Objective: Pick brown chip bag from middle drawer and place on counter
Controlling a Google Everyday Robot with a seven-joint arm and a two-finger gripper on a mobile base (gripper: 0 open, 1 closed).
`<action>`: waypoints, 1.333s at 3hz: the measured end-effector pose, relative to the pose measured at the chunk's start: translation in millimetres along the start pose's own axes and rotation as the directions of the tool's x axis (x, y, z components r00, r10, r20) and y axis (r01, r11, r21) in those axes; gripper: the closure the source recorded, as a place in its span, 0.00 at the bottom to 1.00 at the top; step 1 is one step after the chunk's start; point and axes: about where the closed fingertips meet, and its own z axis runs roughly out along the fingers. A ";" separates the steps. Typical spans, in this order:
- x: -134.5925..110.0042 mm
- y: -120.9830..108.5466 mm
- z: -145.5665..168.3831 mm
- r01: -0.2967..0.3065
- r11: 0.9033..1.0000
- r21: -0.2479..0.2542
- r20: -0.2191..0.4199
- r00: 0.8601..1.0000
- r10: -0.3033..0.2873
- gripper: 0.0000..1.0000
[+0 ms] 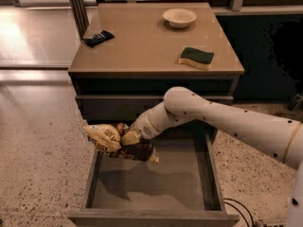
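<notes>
The brown chip bag (113,142), dark brown with cream-tan ends, hangs crumpled in the air above the left part of the open middle drawer (154,183). My gripper (127,139) is shut on the bag at its middle, at the end of my white arm (222,119) that reaches in from the right. The bag is clear of the drawer floor and casts a shadow on it. The tan counter (142,41) lies above and behind, at the top of the cabinet.
On the counter are a small black packet (98,38) at the back left, a white bowl (179,17) at the back, and a green-and-yellow sponge (196,57) at the right. A shut drawer front (118,105) sits below the counter. Speckled floor lies to the left.
</notes>
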 end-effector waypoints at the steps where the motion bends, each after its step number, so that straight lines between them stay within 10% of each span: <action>1: 0.0 0.0 0.0 0.000 1.000 0.000 0.000 1.000 0.000 1.00; 4: -85.8 19.7 -97.3 0.035 0.998 0.055 0.060 0.997 -0.038 1.00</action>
